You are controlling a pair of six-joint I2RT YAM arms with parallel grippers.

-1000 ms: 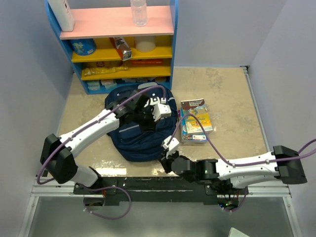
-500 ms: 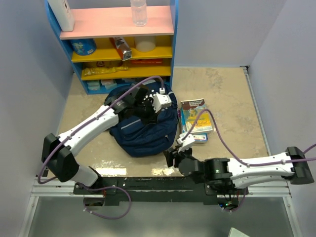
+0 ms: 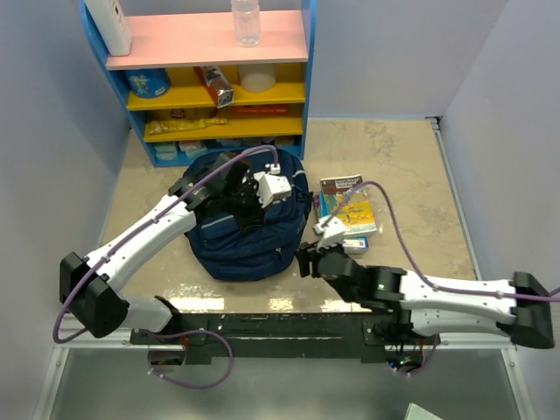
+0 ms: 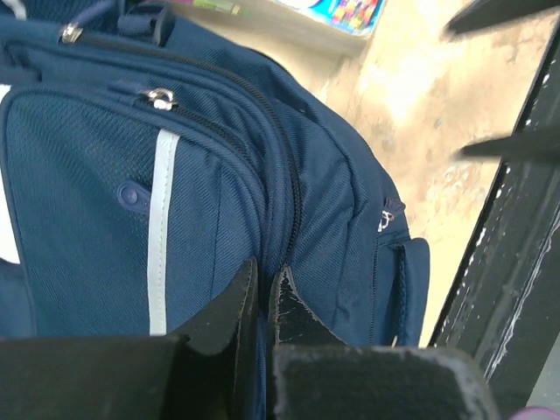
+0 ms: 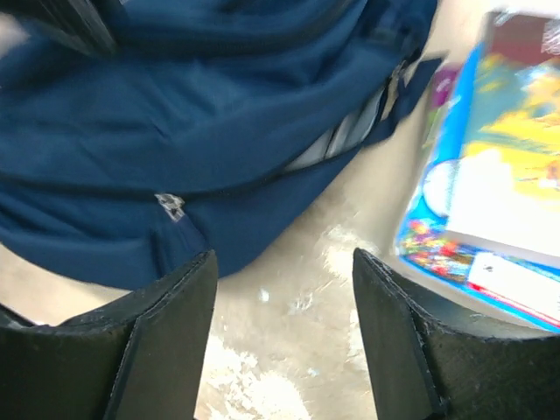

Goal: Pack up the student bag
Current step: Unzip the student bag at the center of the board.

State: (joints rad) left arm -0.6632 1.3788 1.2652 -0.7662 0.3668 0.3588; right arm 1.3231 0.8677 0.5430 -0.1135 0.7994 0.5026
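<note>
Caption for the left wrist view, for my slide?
Left tool pinched shut on the navy student bag, colourful book on the table beyond.

The left arm (image 3: 153,229) is hiding the student bag's (image 3: 254,247) top; at two o'clock, the blurred book (image 5: 503,175) is running off-frame.

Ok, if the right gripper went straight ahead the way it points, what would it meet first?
Probably the student bag, just ahead of the open right gripper; depth is unclear. The books lie off right.
</note>
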